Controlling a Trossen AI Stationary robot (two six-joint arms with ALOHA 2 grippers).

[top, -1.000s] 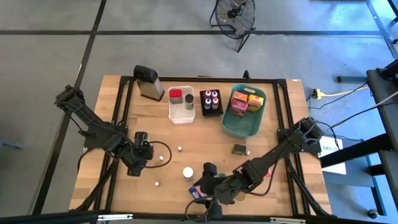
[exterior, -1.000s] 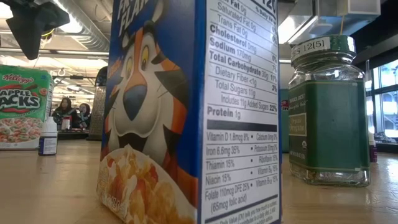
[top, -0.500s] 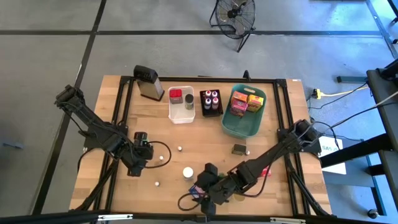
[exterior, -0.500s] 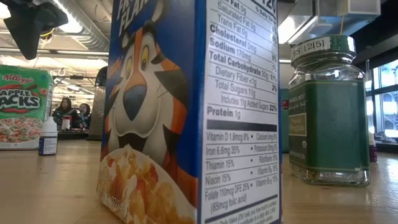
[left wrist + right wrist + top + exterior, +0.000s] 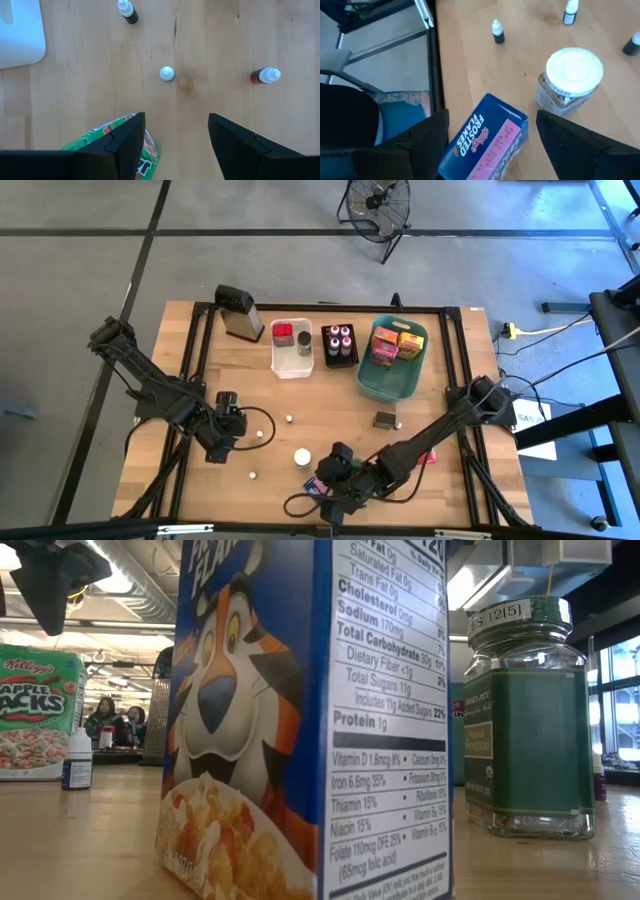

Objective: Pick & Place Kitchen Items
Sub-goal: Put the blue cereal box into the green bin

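Note:
A blue Frosted Flakes box (image 5: 487, 135) stands upright on the table near its front edge (image 5: 315, 486). Just above it, my right gripper (image 5: 492, 117) is open, slanting down, with a finger on either side and touching nothing. A white-lidded jar (image 5: 570, 80) with a green label (image 5: 525, 720) stands beside the box. My left gripper (image 5: 177, 117) hangs open over the table's left part (image 5: 225, 420), with nothing between its fingers. A green Apple Jacks box (image 5: 125, 142) stands below one of its fingers. Small capped bottles (image 5: 167, 74) are scattered on the wood.
At the back stand a metal grater (image 5: 238, 312), a white bin (image 5: 291, 360), a black tray (image 5: 340, 361) of bottles and a teal basket (image 5: 385, 385) of boxes. A dark item (image 5: 384, 419) and a red item (image 5: 428, 457) lie on the table's right part.
My right gripper has sunk toward the blue box and rolled at the wrist, staying open. The box and jar have not moved.

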